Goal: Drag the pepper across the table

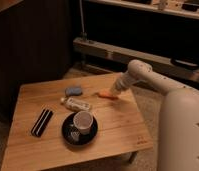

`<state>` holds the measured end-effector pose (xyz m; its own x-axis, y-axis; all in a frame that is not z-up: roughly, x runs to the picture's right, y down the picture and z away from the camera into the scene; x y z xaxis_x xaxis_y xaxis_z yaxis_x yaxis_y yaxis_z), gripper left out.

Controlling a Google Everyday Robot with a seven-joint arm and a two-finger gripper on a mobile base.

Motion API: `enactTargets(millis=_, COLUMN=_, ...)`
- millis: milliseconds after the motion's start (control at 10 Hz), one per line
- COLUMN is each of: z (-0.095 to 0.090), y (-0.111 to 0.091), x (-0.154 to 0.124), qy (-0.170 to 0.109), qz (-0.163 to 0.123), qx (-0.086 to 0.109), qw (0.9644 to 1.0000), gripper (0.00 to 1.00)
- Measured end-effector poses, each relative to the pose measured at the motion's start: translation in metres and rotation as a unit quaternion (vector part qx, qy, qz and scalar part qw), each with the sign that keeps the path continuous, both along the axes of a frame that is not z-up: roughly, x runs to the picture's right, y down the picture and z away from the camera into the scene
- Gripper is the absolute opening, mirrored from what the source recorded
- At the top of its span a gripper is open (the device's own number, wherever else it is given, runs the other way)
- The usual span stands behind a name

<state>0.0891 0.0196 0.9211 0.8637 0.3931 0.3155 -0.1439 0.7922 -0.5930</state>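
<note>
Dark shelving stands behind the low wooden table (118,131). We see the gripper (114,90) above the table's far right side, over the pepper (106,95); we cannot tell whether or not it grips the pepper or presses on it. We judge the slim pepper may roll free. A leftward drag could knock the white packet (77,104) or the blue pad (73,91), and rightward the edge is near. We can read no writing anywhere.

Dim, warm light here. From my gripper (113,92), low at mid-view: dark panelled wall (33,45) at 10 o'clock, grey metal shelf rail (118,52) at 12 (a post (82,20) rising from it), speckled floor (147,104) at 3.
</note>
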Motion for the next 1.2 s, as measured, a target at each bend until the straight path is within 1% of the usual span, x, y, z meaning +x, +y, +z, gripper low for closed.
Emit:
enactTargets(millis=200, z=0.007, y=0.005, x=-0.002, qy=0.003, qz=-0.01, qx=-0.007, qw=0.9999, gripper=0.31)
enactTargets(millis=300, z=0.01, y=0.007, x=-0.002, qy=0.004, qz=-0.015, qx=-0.011, qw=0.9998, gripper=0.37)
enactTargets(millis=400, z=0.012, y=0.01, x=-0.001, qy=0.005, qz=-0.019, qx=-0.014, qw=0.9997, gripper=0.5)
enactTargets(millis=500, z=0.012, y=0.009, x=-0.001, qy=0.006, qz=-0.02, qx=-0.013, qw=0.9997, gripper=0.57)
enactTargets(millis=600, z=0.012, y=0.01, x=0.001, qy=0.007, qz=-0.02, qx=-0.014, qw=0.9997, gripper=0.61)
enactTargets(millis=900, z=0.011, y=0.007, x=0.005, qy=0.01, qz=-0.021, qx=-0.013, qw=0.9997, gripper=0.62)
enactTargets(millis=1200, z=0.016, y=0.008, x=0.004, qy=0.011, qz=-0.021, qx=-0.015, qw=0.9996, gripper=0.62)
